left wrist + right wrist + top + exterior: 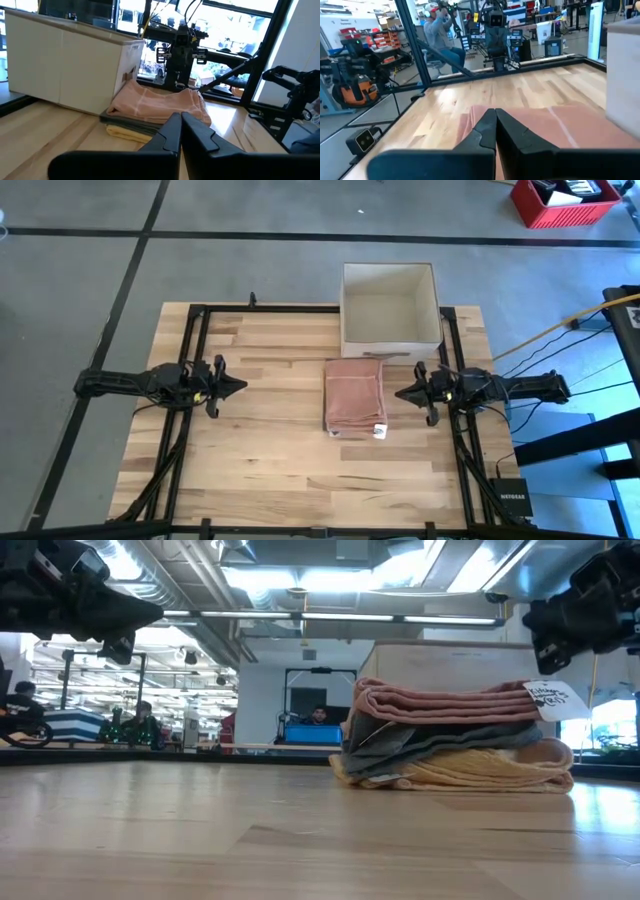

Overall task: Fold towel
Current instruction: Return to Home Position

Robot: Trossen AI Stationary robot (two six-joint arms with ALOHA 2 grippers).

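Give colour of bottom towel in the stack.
Bottom towel is pale yellow; clearest in low view.

Illegible print on the white tag (556, 698), gray towel (470, 737) mostly beneath brown towel (440, 700).

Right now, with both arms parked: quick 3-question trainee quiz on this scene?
1. True or false: the brown towel lies on top of the gray towel.
2. Relative to the white box, the towels are: A inside it; B beside it on the table; C on top of it.
3. Fill in: the left hand and right hand are both ___ (open/shut).
Key: 1 true; 2 B; 3 shut.
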